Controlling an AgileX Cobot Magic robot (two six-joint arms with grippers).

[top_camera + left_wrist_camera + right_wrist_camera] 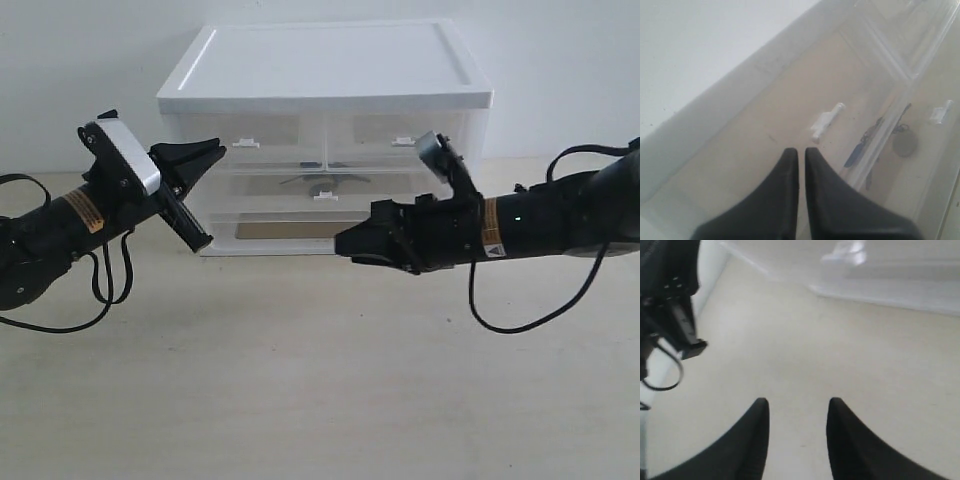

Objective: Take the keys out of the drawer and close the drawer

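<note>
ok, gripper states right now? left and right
Left gripper: closed, holding nothing.
Right gripper: open, nothing between the fingers.

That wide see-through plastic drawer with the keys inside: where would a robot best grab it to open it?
Probably the small white tab handle at the centre of the wide translucent plastic drawer, approached straight from the front. The rest of its face looks smooth and flat, so that jutting tab is the only part that could be pinched or hooked.
</note>
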